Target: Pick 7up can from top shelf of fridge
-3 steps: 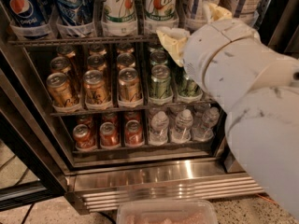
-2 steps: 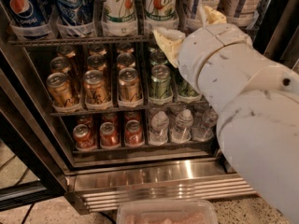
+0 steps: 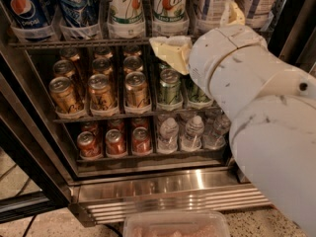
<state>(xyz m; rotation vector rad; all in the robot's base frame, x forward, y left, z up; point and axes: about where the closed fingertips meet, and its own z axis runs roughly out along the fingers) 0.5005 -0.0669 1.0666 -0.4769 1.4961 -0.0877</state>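
Observation:
Two white-silver 7up cans (image 3: pixel 126 9) (image 3: pixel 169 6) stand side by side in clear trays on the top shelf (image 3: pixel 94 41) of the open fridge (image 3: pixel 168 184). My gripper (image 3: pixel 201 32) is at the front edge of that shelf, just below and right of the right 7up can. One cream finger (image 3: pixel 170 51) reaches over the shelf's front bar and the other (image 3: pixel 233 14) sticks up further right. The fingers stand apart with nothing between them. My white arm hides the shelf's right part.
Blue Pepsi cans (image 3: pixel 22 9) stand at the top left. The rack below holds copper-orange cans (image 3: pixel 101 90) and green cans (image 3: pixel 169 85). The bottom rack holds red cans (image 3: pixel 114 141) and water bottles (image 3: pixel 168 132). A clear plastic bin (image 3: pixel 175 223) is on the floor in front.
My arm and gripper have stayed in about the same place. The cans have not moved.

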